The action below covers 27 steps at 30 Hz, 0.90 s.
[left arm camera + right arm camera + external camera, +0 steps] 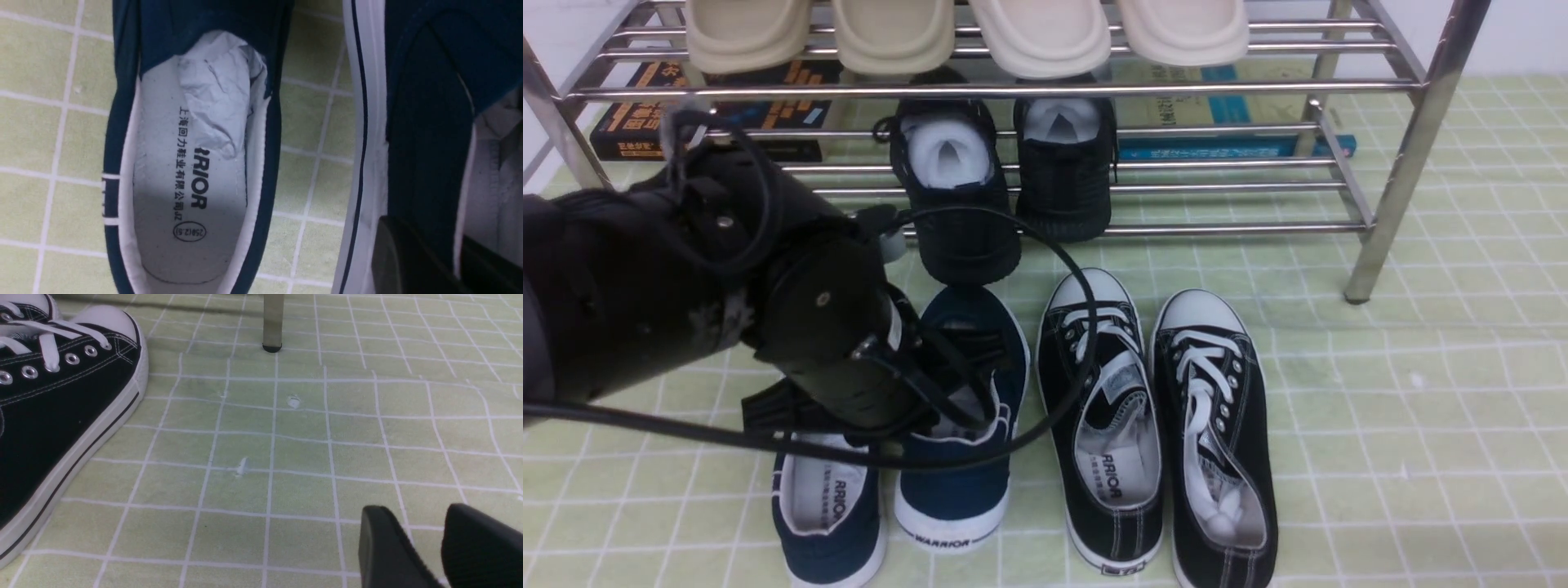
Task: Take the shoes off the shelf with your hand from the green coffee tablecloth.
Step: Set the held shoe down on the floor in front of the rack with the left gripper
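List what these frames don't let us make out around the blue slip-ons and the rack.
- Left end effector's far fingertip: left wrist view, hidden by the right-hand slip-on's side wall.
- Toe of the left-hand slip-on: front view, behind the left arm.
- Book spine lettering: front view, too small and blurred.
- Rack's upper part: front view, cut by top edge.

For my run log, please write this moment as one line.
left jaws: closed on navy slip-on's side | navy pair: one on green cloth, one held tilted | shelf: holds black knit pair

On the green grid tablecloth [1421, 408] stand one navy WARRIOR slip-on [957, 482], black lace-up sneakers [1225, 392] and the chrome shoe rack [1401, 175].
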{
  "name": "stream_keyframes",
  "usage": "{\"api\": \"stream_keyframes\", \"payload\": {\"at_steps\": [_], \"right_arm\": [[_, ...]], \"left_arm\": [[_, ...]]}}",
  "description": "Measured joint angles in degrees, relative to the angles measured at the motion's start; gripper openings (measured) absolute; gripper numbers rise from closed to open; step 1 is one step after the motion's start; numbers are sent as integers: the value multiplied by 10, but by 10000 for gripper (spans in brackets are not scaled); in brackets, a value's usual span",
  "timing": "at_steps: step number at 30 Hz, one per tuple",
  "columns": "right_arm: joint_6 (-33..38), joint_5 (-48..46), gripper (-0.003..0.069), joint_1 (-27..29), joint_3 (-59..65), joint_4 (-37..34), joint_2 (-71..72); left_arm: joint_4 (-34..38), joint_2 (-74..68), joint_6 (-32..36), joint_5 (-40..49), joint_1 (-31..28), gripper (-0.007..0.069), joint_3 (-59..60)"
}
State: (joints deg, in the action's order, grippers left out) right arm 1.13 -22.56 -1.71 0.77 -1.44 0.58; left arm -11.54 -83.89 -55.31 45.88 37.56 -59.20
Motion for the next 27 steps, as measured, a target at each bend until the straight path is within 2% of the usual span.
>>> {"api": "stream_keyframes", "payload": {"at_steps": [13, 17, 23, 24, 27], "right_arm": [[0, 0, 237, 0, 0, 1, 0], [0, 0, 237, 0, 0, 1, 0], [0, 0, 237, 0, 0, 1, 0], [0, 0, 237, 0, 0, 1, 0], [0, 0, 237, 0, 0, 1, 0]], "left_arm": [[-15, -39, -2, -8, 0, 34, 0], [-28, -48, -2, -24, 0, 62, 0], [-36, -59, 5, -31, 1, 190, 0], [-36, -60, 10, -30, 2, 249, -1], [-36, -55, 17, -11, 5, 341, -5]]}}
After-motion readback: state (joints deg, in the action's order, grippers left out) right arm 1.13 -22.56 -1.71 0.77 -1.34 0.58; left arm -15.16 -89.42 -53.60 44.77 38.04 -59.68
